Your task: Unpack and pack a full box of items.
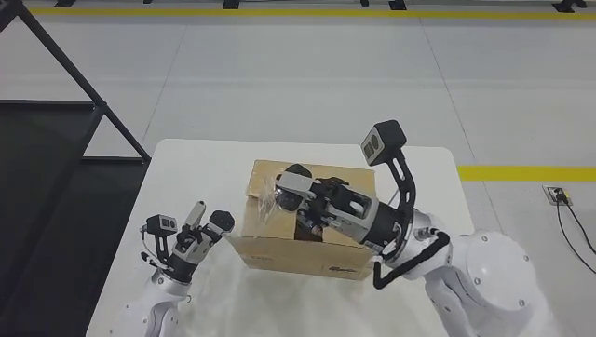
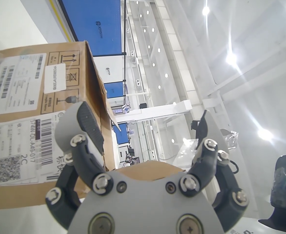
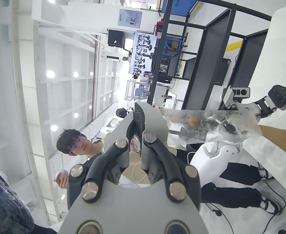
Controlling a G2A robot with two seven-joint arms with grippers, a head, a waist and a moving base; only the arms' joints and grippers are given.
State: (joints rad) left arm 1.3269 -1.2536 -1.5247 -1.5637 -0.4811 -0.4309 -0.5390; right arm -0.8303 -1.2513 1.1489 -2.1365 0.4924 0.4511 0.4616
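1. Cardboard box (image 1: 289, 249) stands open on the worktop (image 1: 186, 165).
2. Right pincer (image 3: 138, 115) above it, clamped on a clear plastic bag (image 3: 206, 125).
3. Left pincer (image 2: 145, 120) spread wide, just beside the box's labelled wall.

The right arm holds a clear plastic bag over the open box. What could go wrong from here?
1. The right gripper is shut on just the edge of the clear bag; the film may slip, and the bag may fall into the box.
2. The left gripper stands open close beside the box wall; a move there might push the box.
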